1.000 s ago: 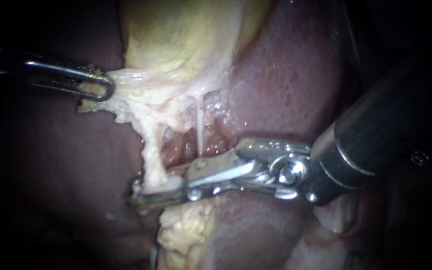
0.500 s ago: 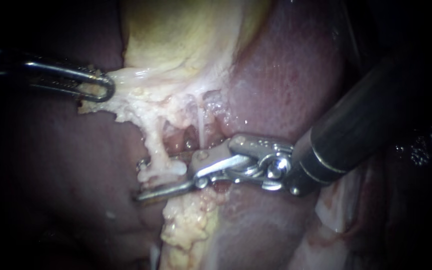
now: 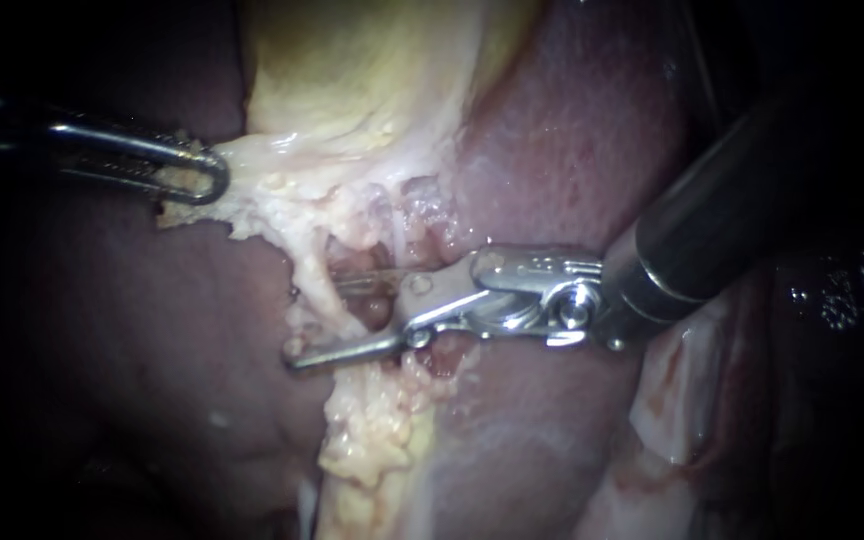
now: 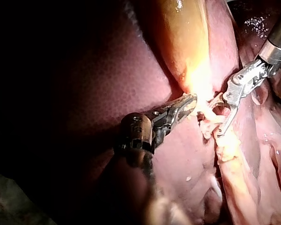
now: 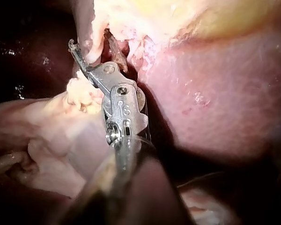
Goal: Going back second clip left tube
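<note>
The yellowish gallbladder (image 3: 352,70) hangs at the top, and pale tissue at its lower edge is held by my left instrument (image 3: 197,175), jaws shut on it (image 4: 187,103). From that tissue the left tube (image 3: 310,275) runs down as a pale strand. My right instrument (image 3: 317,320) reaches in from the right with a gap between its jaws. The tube lies between them. One jaw passes behind the strand and the other lies below it. In the right wrist view the jaws (image 5: 84,51) straddle the same strand (image 5: 86,28). I cannot make out a clip.
Dark red liver (image 3: 572,150) surrounds the site on both sides. A ridge of lumpy yellow fat (image 3: 372,440) runs down below the right instrument's jaws. A thinner pale strand (image 3: 402,235) hangs just right of the tube.
My right instrument's jaws have gone from shut on the tube to open. It has shifted up and slightly right along the strand. The left instrument has held still.
</note>
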Robot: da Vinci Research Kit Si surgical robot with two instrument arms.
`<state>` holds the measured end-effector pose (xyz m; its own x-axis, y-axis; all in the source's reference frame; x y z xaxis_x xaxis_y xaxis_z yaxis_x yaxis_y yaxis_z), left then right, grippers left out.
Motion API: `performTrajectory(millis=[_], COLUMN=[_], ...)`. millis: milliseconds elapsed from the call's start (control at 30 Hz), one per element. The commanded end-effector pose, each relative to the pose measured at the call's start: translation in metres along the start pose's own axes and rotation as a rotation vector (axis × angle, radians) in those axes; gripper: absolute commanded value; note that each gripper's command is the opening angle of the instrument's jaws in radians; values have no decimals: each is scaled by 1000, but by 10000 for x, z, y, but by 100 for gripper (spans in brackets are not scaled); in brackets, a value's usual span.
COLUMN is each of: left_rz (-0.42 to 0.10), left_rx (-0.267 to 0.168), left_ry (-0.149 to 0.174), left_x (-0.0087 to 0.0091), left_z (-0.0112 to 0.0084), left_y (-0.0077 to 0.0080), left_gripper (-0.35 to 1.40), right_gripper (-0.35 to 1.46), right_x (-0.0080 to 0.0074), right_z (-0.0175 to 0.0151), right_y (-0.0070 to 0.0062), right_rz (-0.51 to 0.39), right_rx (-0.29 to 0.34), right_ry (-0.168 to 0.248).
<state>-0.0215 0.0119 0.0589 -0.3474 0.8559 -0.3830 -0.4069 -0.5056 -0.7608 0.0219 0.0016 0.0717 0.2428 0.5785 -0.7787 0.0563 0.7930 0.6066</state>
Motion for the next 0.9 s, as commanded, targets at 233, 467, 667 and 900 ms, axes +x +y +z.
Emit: performTrajectory(millis=[233,467,667,900], left_rz=[0,0,0,0], left_rx=[-1,-1,0,0], left_ry=[0,0,0,0], left_x=[-1,-1,-1,-1], left_z=[-1,-1,-1,0], left_y=[1,1,1,2], left_gripper=[-35,-35,-35,-35], right_gripper=[50,50,50,50], right_x=[-3,0,8,20], right_z=[-22,-50,-99,-148], right_y=[-14,-28,-41,-50], right_rz=[-34,-110,-203,-268], right_rx=[21,44,-9,-56], right_ry=[-1,-2,-32,-148])
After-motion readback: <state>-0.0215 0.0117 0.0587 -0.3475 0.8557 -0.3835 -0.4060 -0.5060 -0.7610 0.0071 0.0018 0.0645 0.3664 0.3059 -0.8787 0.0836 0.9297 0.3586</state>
